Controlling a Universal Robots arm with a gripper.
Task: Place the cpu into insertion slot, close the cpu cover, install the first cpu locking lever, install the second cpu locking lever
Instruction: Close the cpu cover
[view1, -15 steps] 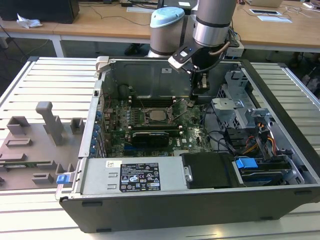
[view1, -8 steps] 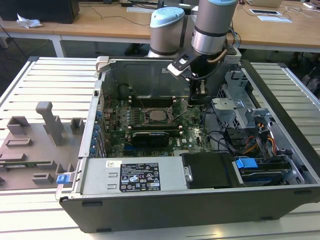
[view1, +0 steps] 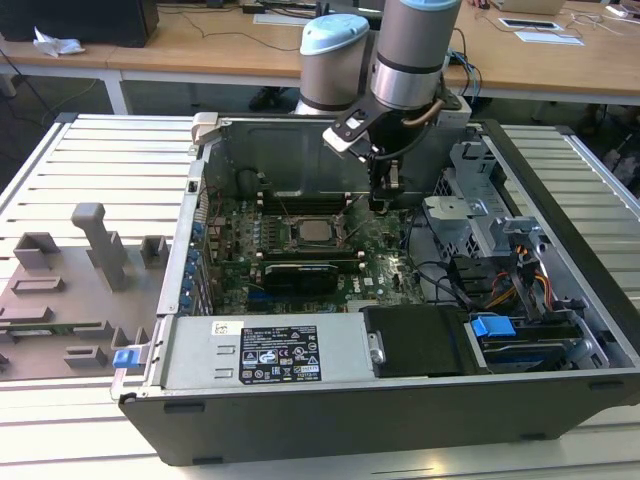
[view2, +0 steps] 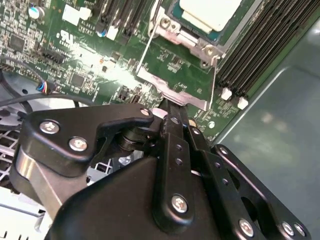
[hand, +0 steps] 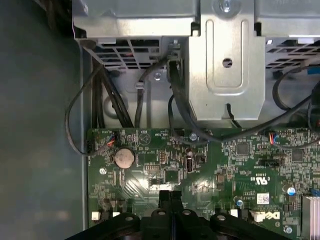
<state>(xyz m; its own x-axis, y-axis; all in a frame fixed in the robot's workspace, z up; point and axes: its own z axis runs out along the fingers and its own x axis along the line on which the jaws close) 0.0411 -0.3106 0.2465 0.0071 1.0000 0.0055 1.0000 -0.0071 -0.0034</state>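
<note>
**Cover closing at the socket, as I judge it: chip seated, cover still up.**

In the exterior view the gripper (view1: 386, 190) hangs inside the open case (view1: 330, 420), at about two o'clock from the cpu (view1: 318, 232). The cpu lies in the insertion slot (view1: 294, 236) on the green motherboard (view1: 385, 265). In the second wrist view the cpu cover (view2: 175, 30) stands open, tilted up off the chip. The jaws are pressed together with nothing visible between them, tips just beside the cover's tongue and near a thin lever wire (view2: 144, 50). Closing the cover calls for fine aim at that slim tongue. Whether either lever is latched is hard to make out. The tips hide their own contact spot, and the chip is cut off at the frame's edge.
</note>
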